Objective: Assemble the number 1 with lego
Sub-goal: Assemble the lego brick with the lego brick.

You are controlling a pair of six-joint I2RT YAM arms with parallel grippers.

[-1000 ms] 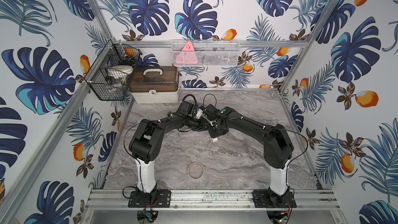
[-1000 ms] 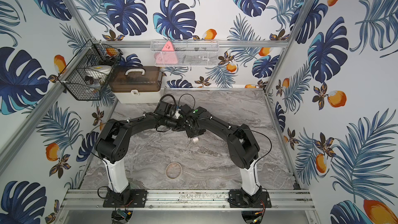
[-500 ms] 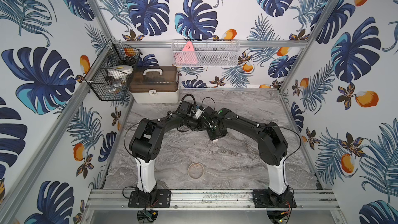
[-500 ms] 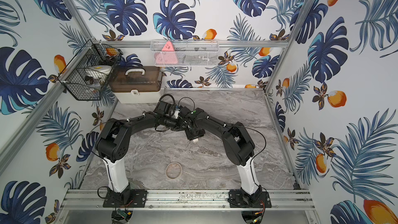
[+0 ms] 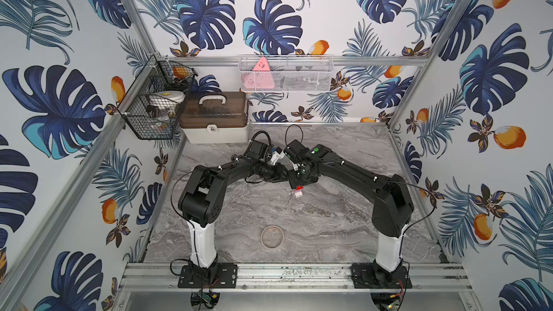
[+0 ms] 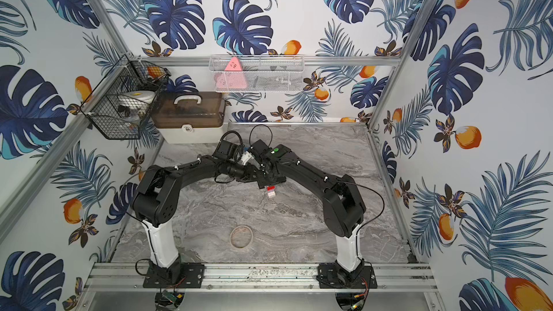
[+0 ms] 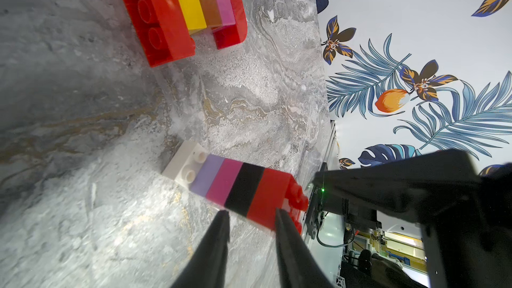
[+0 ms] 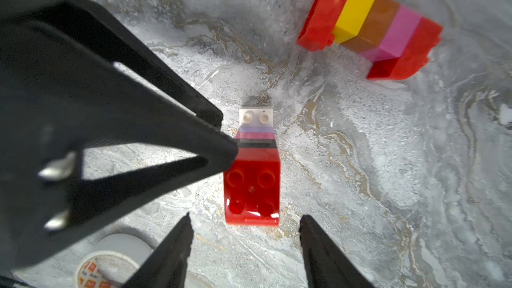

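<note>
Freshly opened, the right gripper [image 8: 246, 217] straddles wide the red end of the short lego stack [image 8: 253, 178] at the middle of the surface [image 8: 360, 162].
Against its black-and-red end rests the left gripper [image 7: 251, 212], jaws narrowly parted, empty; the longer lego stack [image 8: 368, 26] lies apart. Light, stiff, glossy bricks may slip; the red block's flat sides look the safest hold.

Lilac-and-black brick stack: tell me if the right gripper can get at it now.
Probably yes: the right gripper stands open just short of the brick stack, nothing between. The left gripper crowds one side.
</note>
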